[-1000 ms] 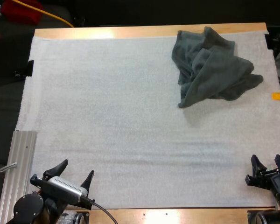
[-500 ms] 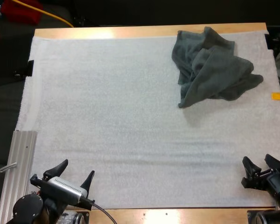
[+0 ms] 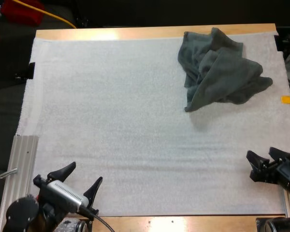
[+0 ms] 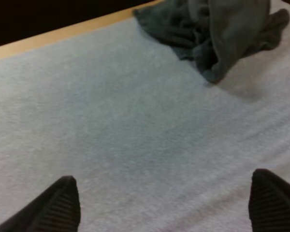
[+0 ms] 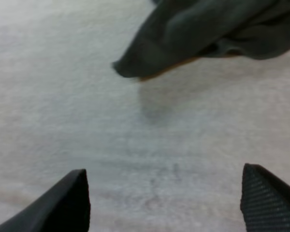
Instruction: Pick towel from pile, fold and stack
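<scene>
The left gripper (image 3: 84, 175) hangs over the near left corner of the mat (image 3: 125, 121), released, with nothing between its two fingers. In the left wrist view the fingers (image 4: 63, 208) stand far apart over bare mat. The right gripper (image 3: 260, 154) hangs high over the mat's near right side, also spread and empty. The right wrist view shows its fingers (image 5: 70, 200) wide over bare mat, with the towel's nearest corner lying ahead and clear of them.

The towel (image 3: 217, 72) lies crumpled in a heap at the far right of the mat, close to the far edge. It is well apart from the left gripper and nearer the right one. One point of it sticks out toward the near side, another toward the right. The mat covers most of the table (image 3: 150, 33), whose wood shows along the far edge. A ribbed metal rail (image 3: 21, 164) runs along the mat's near left side, near the left gripper.
</scene>
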